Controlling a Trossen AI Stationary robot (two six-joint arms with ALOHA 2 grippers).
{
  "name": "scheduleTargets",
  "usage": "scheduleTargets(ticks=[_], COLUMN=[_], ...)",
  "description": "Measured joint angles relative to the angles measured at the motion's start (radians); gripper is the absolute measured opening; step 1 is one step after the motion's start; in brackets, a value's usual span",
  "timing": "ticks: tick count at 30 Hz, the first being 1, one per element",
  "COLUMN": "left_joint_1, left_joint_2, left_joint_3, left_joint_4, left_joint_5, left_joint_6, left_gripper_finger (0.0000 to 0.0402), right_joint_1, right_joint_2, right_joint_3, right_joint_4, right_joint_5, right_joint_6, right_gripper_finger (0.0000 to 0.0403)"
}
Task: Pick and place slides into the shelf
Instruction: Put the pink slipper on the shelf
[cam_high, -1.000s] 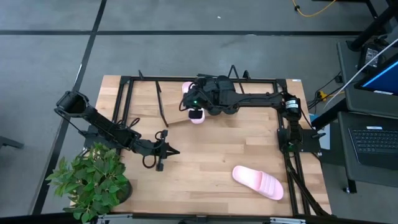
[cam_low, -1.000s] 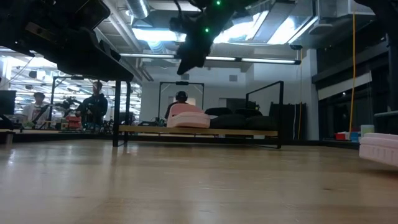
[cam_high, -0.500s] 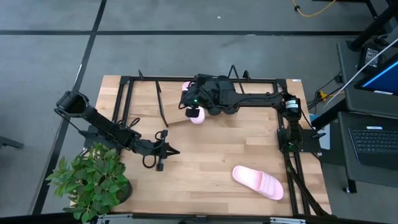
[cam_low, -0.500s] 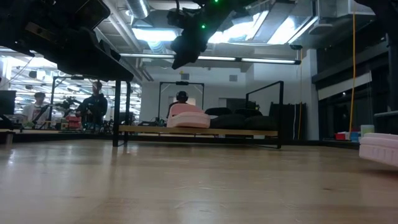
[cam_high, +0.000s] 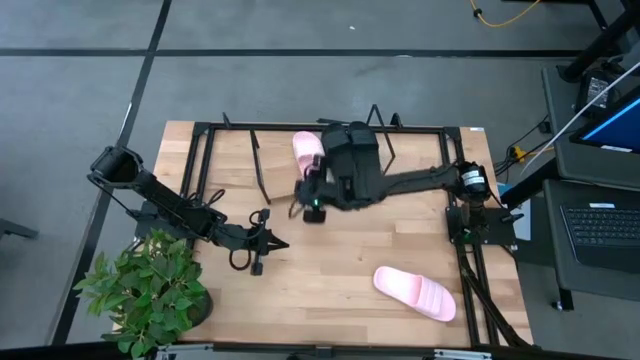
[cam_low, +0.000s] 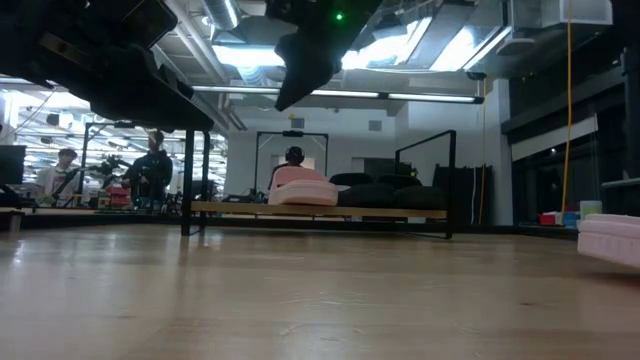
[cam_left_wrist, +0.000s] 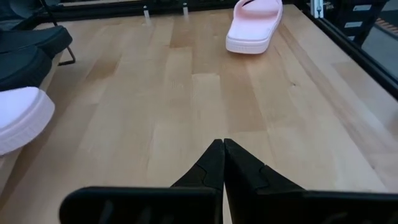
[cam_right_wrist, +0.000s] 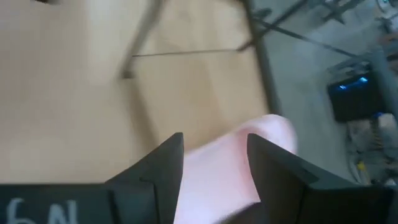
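With one pink slide (cam_high: 308, 146) on the shelf (cam_high: 275, 175), your right hand (cam_high: 309, 205) hangs open. The other slide (cam_high: 415, 292), on the desk (cam_high: 330, 260), looks light, soft; pinch its strap.

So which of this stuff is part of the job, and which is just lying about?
Job:
- loose pink slide, on the table
- shelved pink slide
- black slides, on the shelf
- shelf

Lying about:
- plant, at the table corner
- black frame
- laptop, off the table
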Motion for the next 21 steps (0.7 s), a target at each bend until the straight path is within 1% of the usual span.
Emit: scheduleTargets(ticks=[5, 8, 10, 14, 18, 21], left_joint_1=[-0.007, -0.017, -0.021, -0.025, -0.024, -0.021], left_joint_2=[0.0, 0.0, 0.0, 0.0, 0.0, 0.0], left_joint_3=[0.0, 0.0, 0.0, 0.0, 0.0, 0.0], left_joint_4=[-0.003, -0.003, -0.003, 0.002, 0.006, 0.025], left_joint_5=[0.003, 0.003, 0.005, 0.005, 0.001, -0.004], left_joint_6=[-0.011, -0.011, -0.011, -0.01, -0.011, -0.008], left_gripper_finger=[0.0, 0.0, 0.0, 0.0, 0.0, 0.0], right_joint_1=[0.076, 0.113, 0.134, 0.174, 0.221, 0.259], right_joint_2=[-0.006, -0.048, -0.098, -0.216, -0.351, -0.437], right_joint_3=[-0.108, -0.204, -0.272, -0.42, -0.55, -0.644], right_joint_4=[0.074, 0.174, 0.253, 0.334, 0.349, 0.355], right_joint_5=[-0.001, 0.0, 0.006, 0.091, 0.182, 0.193], right_joint_6=[0.076, 0.105, 0.127, 0.188, 0.228, 0.26], right_gripper_finger=[0.0178, 0.0178, 0.0178, 0.0178, 0.0178, 0.0178])
